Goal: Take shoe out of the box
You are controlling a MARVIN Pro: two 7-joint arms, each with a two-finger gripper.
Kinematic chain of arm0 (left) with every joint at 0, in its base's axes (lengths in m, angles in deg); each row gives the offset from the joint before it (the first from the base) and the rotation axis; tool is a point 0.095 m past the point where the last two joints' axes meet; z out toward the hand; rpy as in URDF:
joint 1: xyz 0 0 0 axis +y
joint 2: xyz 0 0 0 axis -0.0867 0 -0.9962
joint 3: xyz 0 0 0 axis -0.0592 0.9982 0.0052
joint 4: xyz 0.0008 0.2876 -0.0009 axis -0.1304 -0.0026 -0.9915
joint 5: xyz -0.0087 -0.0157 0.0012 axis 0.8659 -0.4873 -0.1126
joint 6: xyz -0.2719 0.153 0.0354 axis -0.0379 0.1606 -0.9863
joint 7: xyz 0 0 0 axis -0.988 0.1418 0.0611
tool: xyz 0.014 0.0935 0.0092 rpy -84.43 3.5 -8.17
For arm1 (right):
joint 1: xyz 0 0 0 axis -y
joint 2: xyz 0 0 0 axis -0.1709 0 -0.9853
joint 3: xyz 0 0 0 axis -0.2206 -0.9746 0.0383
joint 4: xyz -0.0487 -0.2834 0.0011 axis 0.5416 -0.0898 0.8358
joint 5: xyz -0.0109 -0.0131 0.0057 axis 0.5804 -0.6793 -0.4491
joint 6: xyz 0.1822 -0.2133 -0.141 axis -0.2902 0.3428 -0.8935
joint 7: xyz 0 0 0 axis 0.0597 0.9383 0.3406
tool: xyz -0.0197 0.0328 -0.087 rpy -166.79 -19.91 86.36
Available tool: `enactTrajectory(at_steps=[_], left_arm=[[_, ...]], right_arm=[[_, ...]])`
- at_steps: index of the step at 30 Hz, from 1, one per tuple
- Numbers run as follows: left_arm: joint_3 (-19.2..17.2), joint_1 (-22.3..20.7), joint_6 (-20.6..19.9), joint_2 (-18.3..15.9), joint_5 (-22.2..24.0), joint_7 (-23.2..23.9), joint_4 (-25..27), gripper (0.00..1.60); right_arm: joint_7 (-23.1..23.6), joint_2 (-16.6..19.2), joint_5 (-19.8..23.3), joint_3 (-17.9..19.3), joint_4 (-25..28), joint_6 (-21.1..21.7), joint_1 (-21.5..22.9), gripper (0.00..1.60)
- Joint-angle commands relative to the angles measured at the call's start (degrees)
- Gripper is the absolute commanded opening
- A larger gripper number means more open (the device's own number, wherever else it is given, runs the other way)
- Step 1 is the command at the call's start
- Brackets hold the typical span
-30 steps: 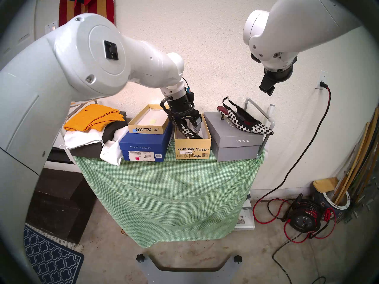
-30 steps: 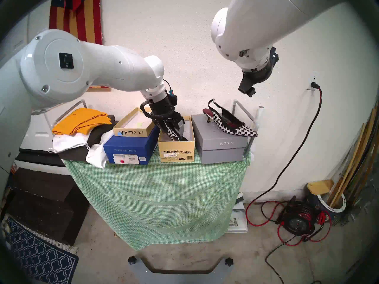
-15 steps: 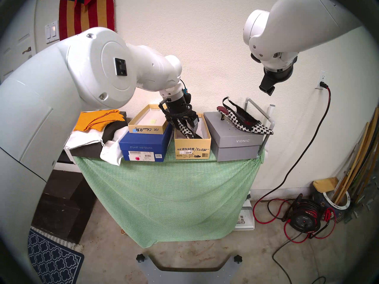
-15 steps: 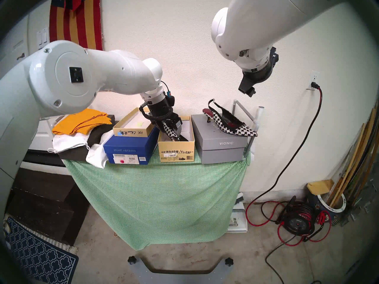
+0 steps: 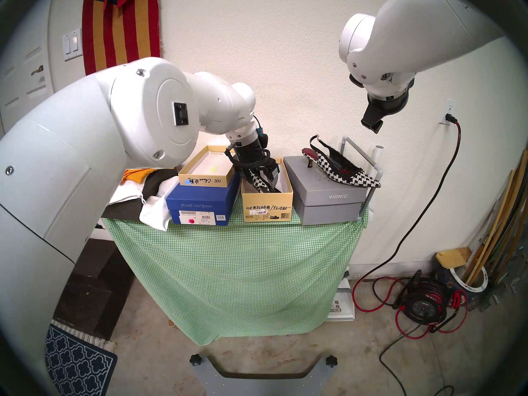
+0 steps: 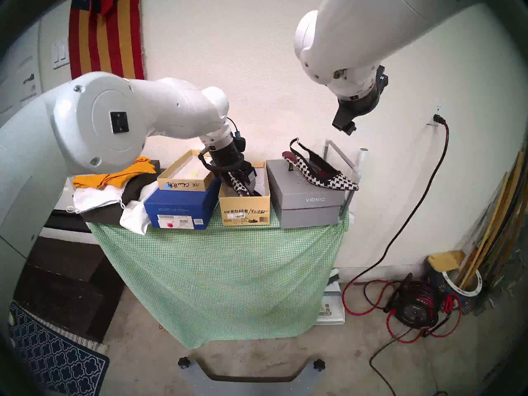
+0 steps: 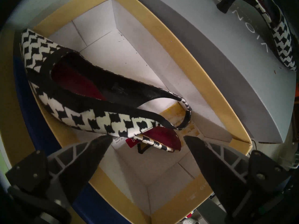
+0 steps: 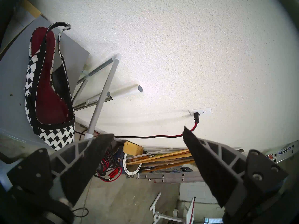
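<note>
Right now the shoe (image 7: pixel 90 105) lies tilted inside the box (image 5: pixel 267 206), toe propped on one wall, slingback strap loose. With the left claw (image 7: pixel 148 138) spread wide just above its heel end, a risk I judge likely: one finger snags the strap or nudges the thin box wall, dragging the box along. Compared with a second ago, that claw sits deeper in the box. Spread too, the right claw (image 8: pixel 148 134) hangs idle above the other shoe (image 5: pixel 343 169)

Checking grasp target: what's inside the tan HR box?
One houndstooth slingback shoe lies tilted in the tan box, with paper tags under its heel. The left gripper hovers open over the heel. The floor beneath the shoe is hidden.
</note>
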Motion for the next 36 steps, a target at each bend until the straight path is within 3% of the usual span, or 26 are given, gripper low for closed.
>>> enactTrajectory(at_steps=[1, 15, 16, 17, 19, 29, 36], left_arm=[[1.8, 3.1, 0.1, -1.0, 0.6, -1.7, -2.2, 1.60], [2.8, 6.7, 0.1, 0.5, 3.4, -5.2, -6.5, 1.60], [2.8, 6.8, 0.1, 0.5, 3.6, -5.3, -6.7, 1.41], [2.8, 6.9, 0.1, 0.5, 3.8, -5.6, -7.0, 0.67], [2.9, 7.2, 0.1, 0.5, 4.2, -5.9, -7.4, 0.00], [4.0, 7.3, 0.1, 1.1, 5.4, -7.7, -8.7, 0.00], [3.9, 3.0, 0.1, 1.4, 6.8, -6.4, -9.6, 0.00]], right_arm=[[-0.1, 0.0, 0.0, 0.0, -0.1, 0.0, 0.2, 1.60], [-0.1, 0.0, 0.0, 0.0, -0.1, 0.0, 0.2, 1.60], [-0.1, 0.0, 0.0, 0.0, -0.1, 0.0, 0.2, 1.60], [-0.1, 0.0, 0.0, 0.0, -0.1, 0.0, 0.2, 1.60], [-0.1, 0.0, 0.0, 0.0, -0.1, 0.0, 0.2, 1.60], [-0.1, 0.0, 0.1, 0.0, -0.1, 0.0, 0.2, 1.60], [-0.1, 0.0, 0.1, 0.0, -0.1, 0.0, 0.2, 1.60]])
